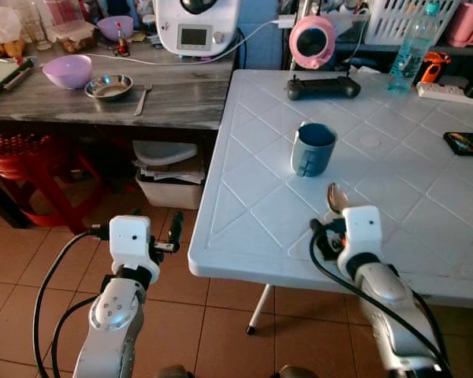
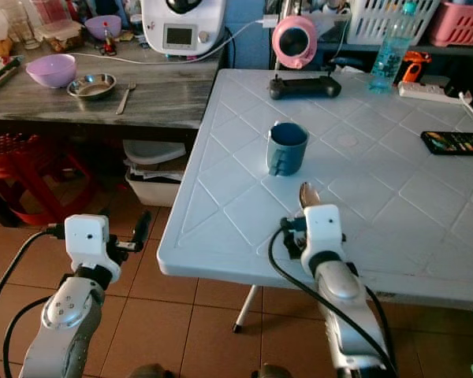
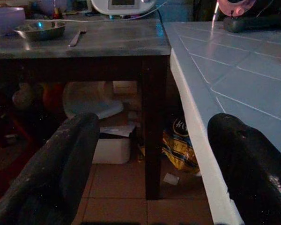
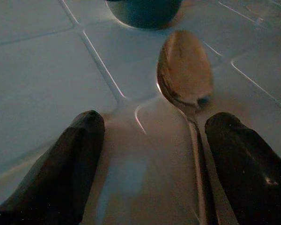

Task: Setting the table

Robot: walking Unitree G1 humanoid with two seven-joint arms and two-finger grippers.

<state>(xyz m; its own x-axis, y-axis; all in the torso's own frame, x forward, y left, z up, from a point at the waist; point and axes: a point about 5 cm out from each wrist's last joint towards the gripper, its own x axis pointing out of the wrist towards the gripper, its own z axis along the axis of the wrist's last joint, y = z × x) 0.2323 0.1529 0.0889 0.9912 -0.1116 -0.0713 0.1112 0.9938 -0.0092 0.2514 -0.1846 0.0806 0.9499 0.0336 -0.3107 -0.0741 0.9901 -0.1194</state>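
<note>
Table setting looks early-stage. On the white plastic quilted-pattern table (image 1: 394, 228) there is one dark blue ceramic mug (image 1: 313, 148) near the middle and one shiny metal spoon (image 4: 186, 75) lying flat just near-side of the mug, bowl end pointing toward it. The right gripper (image 4: 150, 154) sits low over the table's near edge, fingers spread apart with the spoon's handle running between them, close to one finger; nothing clamped, so the spoon reads as released or not gripped.

The left gripper (image 3: 152, 164) hangs off the table's left edge above the tiled floor, fingers wide, empty.

Likely left to bring, judging by the grey wooden side counter (image 1: 173, 102) far left: one lilac plastic bowl (image 1: 68, 71), one small steel bowl (image 1: 109, 86), one metal fork (image 1: 143, 98). A second purple bowl (image 1: 115, 27) sits farther back.

Other table items, one each: black game controller (image 1: 324, 87), clear water bottle (image 1: 411, 51), black phone (image 1: 467, 142), white power strip (image 1: 449, 92). No plates seen.
</note>
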